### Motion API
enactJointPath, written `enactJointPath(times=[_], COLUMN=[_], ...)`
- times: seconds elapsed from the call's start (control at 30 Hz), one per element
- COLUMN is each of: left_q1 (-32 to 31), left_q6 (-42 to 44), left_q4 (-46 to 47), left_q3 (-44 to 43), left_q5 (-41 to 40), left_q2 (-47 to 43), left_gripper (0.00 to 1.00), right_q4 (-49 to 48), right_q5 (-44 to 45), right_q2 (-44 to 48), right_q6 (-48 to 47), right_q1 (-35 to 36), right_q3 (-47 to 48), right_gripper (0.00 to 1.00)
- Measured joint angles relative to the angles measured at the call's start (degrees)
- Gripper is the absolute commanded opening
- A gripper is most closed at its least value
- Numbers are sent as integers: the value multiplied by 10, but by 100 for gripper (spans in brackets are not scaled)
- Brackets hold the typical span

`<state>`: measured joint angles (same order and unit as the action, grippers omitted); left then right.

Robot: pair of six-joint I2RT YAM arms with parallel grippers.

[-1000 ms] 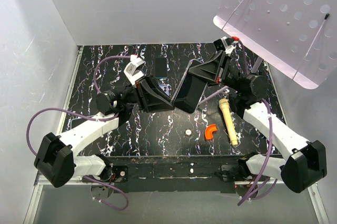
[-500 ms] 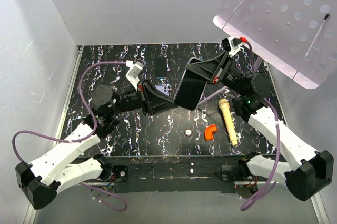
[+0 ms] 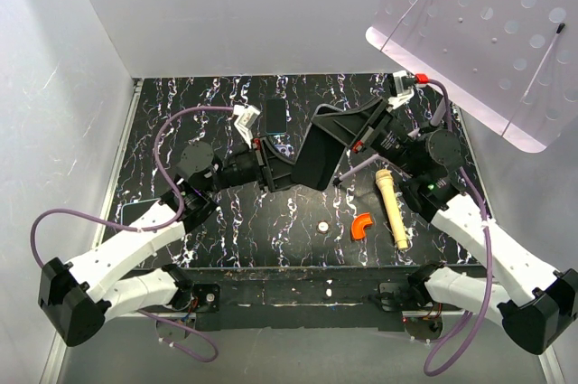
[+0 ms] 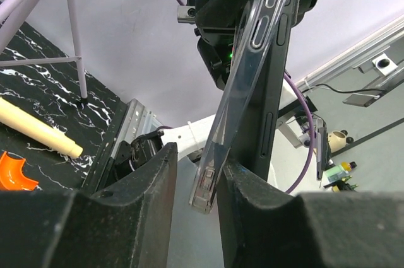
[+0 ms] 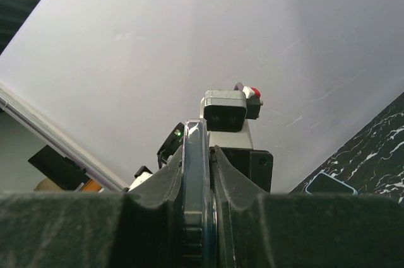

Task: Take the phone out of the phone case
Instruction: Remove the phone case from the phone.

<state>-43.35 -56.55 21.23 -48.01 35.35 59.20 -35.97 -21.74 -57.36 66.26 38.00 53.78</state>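
Observation:
A dark phone [image 3: 318, 151] in a clear case is held up on edge over the middle of the table, between both arms. My right gripper [image 3: 350, 134] is shut on its far end; in the right wrist view the cased edge [image 5: 196, 173] is clamped between the two fingers of that gripper [image 5: 199, 154]. In the left wrist view the clear case [image 4: 247, 60] has peeled away from the phone [image 4: 278, 85]. Its free corner hangs between my left gripper's [image 4: 197, 173] fingers, against the right one, with a gap to the left finger. My left gripper [image 3: 282, 167] stands open.
A second dark phone [image 3: 275, 115] lies flat at the back of the black marbled table [image 3: 181, 113]. A cream cylinder [image 3: 391, 208], an orange curved piece [image 3: 362, 224] and a small white disc [image 3: 323, 226] lie at front right. A perforated white board [image 3: 488, 32] overhangs the back right.
Both grippers and the phone have stayed about as far back over the table as before. The left arm has stretched further in and its gripper has moved right along the phone.

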Motion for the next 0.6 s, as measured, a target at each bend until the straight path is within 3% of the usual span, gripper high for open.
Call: enactJointPath(times=[0.07,0.13,0.3,0.5,0.6], left_q1=[-1,-4,-16,-47,-50], left_q6=[-4,-4,34,209,255], left_q4=[17,35,47,46,20], left_q3=[3,12,42,101,107], left_q5=[0,-3,-41,-194,-237], left_q2=[8,11,-5,-44,-37], left_gripper=[8,1,0,0,0], right_q4=[2,16,67,26,23], right_q5=[9,18,45,101,133], right_q2=[0,3,10,-13,-23], right_q6=[-11,-24,-16,134,157], right_q1=[1,3,10,19,18], right_q3=[0,0,-2,-61,-84], right_gripper=[1,1,1,1,1])
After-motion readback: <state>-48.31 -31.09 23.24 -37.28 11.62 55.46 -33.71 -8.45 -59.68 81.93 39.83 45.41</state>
